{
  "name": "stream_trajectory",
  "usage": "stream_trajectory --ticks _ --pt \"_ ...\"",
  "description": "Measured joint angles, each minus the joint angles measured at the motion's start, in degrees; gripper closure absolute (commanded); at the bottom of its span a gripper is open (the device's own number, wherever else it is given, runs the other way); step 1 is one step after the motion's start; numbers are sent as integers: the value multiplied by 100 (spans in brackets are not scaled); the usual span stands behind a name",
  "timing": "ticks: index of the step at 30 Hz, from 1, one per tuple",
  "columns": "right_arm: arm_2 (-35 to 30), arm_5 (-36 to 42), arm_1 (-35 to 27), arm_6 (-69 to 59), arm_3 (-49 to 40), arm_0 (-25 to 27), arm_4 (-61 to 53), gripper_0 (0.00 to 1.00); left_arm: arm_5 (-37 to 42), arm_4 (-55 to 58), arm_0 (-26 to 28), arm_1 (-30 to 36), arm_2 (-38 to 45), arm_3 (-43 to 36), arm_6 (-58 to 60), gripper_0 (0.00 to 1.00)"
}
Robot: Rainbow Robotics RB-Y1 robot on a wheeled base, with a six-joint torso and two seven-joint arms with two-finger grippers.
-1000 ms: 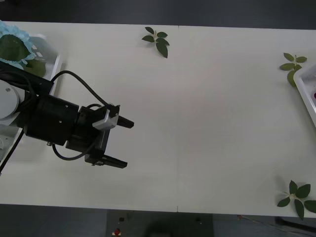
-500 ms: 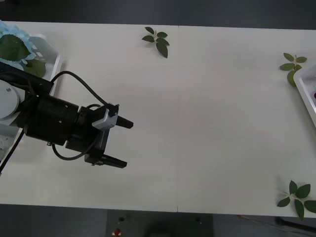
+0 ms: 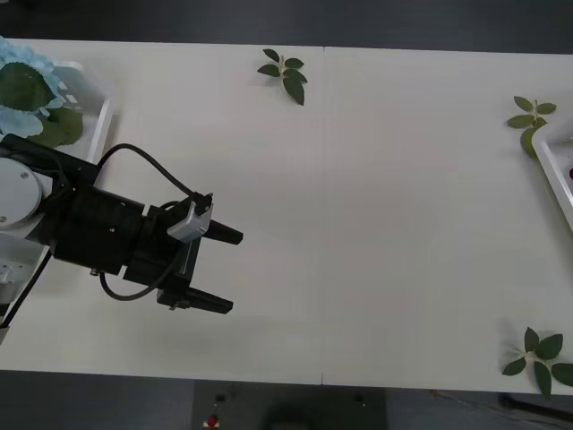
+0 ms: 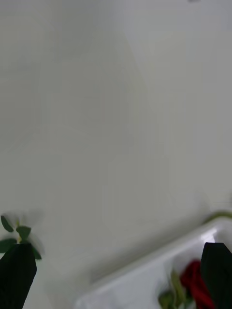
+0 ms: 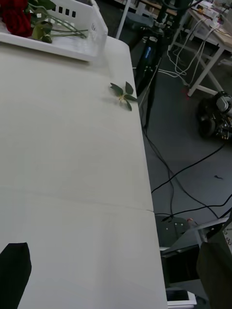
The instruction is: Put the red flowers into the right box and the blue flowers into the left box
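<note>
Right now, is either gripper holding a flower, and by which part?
No. The left gripper is open and empty above the table; the right gripper is open over the right box.

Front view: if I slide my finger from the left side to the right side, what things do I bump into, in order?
The blue flowers in the left box → the left gripper, open over the table → a leaf sprig at the far edge → the right box at the right edge.

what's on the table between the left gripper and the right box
Nothing: in the front view, the stretch of table from the open left gripper across to the right box is bare; loose leaf sprigs lie off toward the edges.
</note>
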Motion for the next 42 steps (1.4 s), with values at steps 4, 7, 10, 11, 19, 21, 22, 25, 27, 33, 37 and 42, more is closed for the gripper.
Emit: stream_trajectory --ticks 4,7,10,11,19,21,22,25,27,33,37,42 --pt "185 -127 419 328 1 34 -427 0 0 0 0 0 0 0 0 0" --pt "278 -387 726 305 -14 231 -514 0 0 0 0 0 0 0 0 0" --pt "279 -786 957 305 -103 609 -690 0 0 0 0 0 0 0 0 0" --pt "284 -921 1018 305 -137 745 -763 0 0 0 0 0 0 0 0 0" --pt "1312 -1351 1319 305 -165 998 -636 0 0 0 0 0 -1 0 0 0" --pt "1570 -1466 1431 305 -165 974 -507 0 0 0 0 0 -1 0 0 0" --pt "1662 -1547 1486 305 -165 969 -471 0 0 0 0 0 -1 0 0 0" --pt "1869 -1776 1631 305 -165 969 -462 0 0 0 0 0 -1 0 0 0" --pt "2014 -1903 1695 305 -165 958 -462 0 0 0 0 0 -1 0 0 0" --pt "2332 -2124 1754 305 -165 732 -139 0 0 0 0 0 -2 0 0 0" --pt "2268 -2275 1879 305 -165 678 145 0 0 0 0 0 -2 0 0 0" --pt "2186 -2302 1947 305 -165 678 228 0 0 0 0 0 -2 0 0 0"
